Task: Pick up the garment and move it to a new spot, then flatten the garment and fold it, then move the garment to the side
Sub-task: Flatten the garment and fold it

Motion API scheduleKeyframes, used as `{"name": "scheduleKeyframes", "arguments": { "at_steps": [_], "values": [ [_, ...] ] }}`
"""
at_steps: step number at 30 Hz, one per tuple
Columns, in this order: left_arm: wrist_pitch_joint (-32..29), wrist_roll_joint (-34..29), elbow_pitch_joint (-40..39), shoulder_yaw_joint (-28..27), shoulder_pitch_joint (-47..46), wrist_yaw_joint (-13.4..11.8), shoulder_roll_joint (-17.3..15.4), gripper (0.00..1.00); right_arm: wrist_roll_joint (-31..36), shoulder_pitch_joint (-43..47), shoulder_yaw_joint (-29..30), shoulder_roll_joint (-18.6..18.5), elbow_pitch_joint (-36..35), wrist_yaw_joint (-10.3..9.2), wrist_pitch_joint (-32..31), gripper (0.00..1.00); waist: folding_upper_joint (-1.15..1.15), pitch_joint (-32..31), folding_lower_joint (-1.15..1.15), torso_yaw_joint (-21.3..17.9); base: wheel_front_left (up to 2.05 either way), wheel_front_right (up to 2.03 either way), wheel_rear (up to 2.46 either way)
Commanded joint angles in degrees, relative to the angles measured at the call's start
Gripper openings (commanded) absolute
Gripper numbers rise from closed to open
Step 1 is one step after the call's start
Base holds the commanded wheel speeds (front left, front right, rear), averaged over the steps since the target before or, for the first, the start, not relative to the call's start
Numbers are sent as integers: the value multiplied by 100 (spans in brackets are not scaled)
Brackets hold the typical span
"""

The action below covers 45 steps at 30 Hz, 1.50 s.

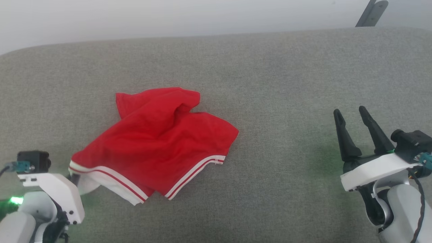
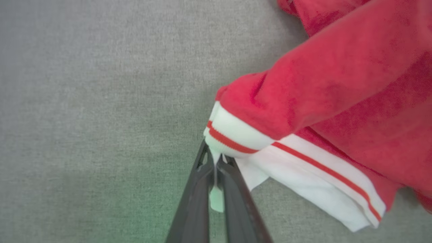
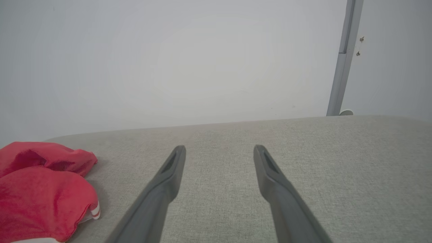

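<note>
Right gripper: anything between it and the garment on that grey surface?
Nothing visible. Just bare grey upholstered surface lies between the open right gripper and the garment. The left gripper is shut on the garment's white sleeve edge.

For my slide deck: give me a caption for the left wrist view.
The left tool pinches the garment by its white cuff, over grey upholstery.

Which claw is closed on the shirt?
The left claw, shut on the garment at its white sleeve edge; the right claw stands open, apart from it.
</note>
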State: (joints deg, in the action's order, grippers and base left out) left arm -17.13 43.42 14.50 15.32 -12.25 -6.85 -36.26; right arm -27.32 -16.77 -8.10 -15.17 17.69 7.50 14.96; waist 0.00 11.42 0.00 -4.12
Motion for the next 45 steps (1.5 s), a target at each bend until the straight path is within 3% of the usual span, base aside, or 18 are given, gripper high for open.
{"name": "scheduleKeyframes", "arguments": {
  "at_steps": [1,2,4,5,6,12,18,27,33,39,45],
  "values": [
    [77,130,292,14,-67,106,102,5,-40,30,-53,-24,34,-2,29,100,0,-40,0,19,0,0,0],
    [116,132,406,34,-99,162,128,9,-50,37,-76,-28,42,-2,29,100,0,-55,0,24,0,0,0],
    [208,143,597,49,-165,263,195,48,-70,49,-114,-42,61,-2,29,100,0,-91,0,38,0,0,0],
    [253,130,676,66,-188,302,218,77,-74,58,-125,-49,71,-2,29,100,0,-111,0,51,0,0,0],
    [309,114,732,72,-207,339,230,100,-82,66,-149,-53,80,-2,29,100,0,-132,0,64,0,0,0],
    [507,85,837,85,-315,454,267,100,-93,97,-205,-91,126,-2,29,100,0,-237,0,165,0,0,0],
    [812,-35,617,35,-298,399,209,100,-171,104,-332,-169,104,-2,-73,100,0,-362,0,406,0,0,0],
    [2146,-369,34,-184,-4,197,362,100,-373,-41,-712,-287,81,-2,-477,100,0,-472,0,984,0,0,0],
    [3005,-444,-149,-341,253,79,680,100,-677,-225,-1019,-361,148,-1,-1032,100,0,-479,0,1459,0,0,0],
    [3215,-612,-260,-497,409,71,1066,100,-928,-504,-1349,-527,401,-2,-1921,100,0,-411,0,1967,0,0,0],
    [3237,-847,-338,-767,506,278,1587,100,-885,-1014,-1636,-670,1016,-2,-2972,100,0,-281,0,2463,0,0,0]
  ]
}}
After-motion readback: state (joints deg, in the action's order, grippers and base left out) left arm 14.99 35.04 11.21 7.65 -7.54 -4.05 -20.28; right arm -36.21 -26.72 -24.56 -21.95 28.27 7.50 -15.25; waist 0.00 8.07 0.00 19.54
